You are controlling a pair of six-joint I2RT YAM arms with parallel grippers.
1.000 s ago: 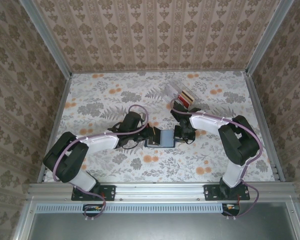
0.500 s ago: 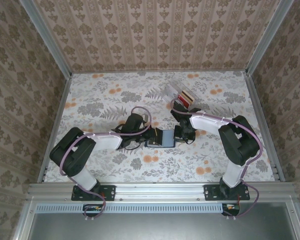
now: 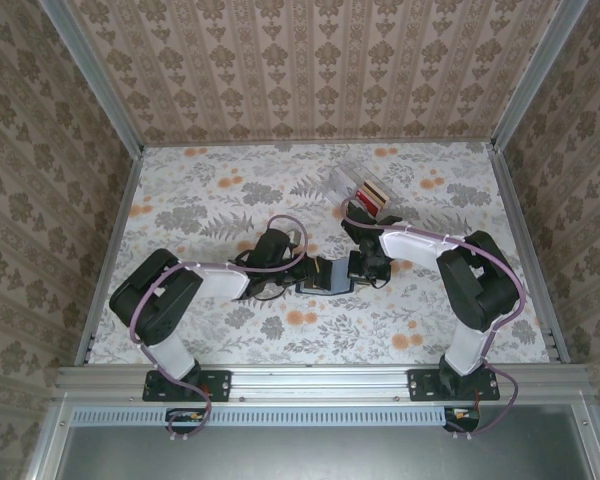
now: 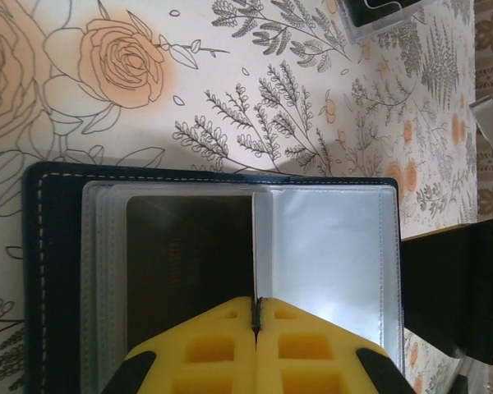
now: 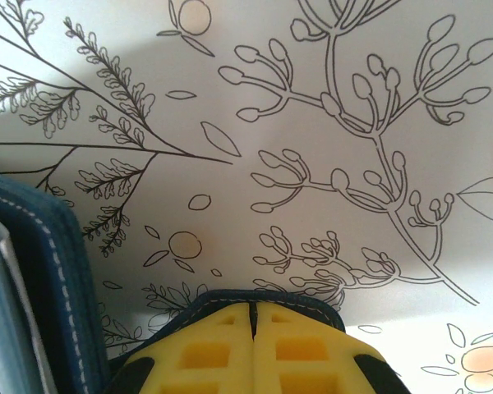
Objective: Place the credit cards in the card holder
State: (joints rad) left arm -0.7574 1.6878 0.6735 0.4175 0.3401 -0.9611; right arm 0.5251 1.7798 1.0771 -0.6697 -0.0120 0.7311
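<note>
While the card holder (image 3: 329, 281) lies open near the middle of the counter (image 3: 200, 200), a little toward the near edge, the two hands meet it from opposite sides. The left hand (image 4: 255, 316) is closed tight on a thin card (image 4: 254, 246), held on edge over the line where the two clear sleeves (image 4: 329, 263) meet. The left sleeve looks dark; whether a card sits in it I cannot tell. The right hand (image 5: 252, 320) is clamped on the holder's navy stitched edge at its right side. Toward the far edge, right of centre, a clear box (image 3: 352, 182) holds other cards (image 3: 373, 192), red and tan.
</note>
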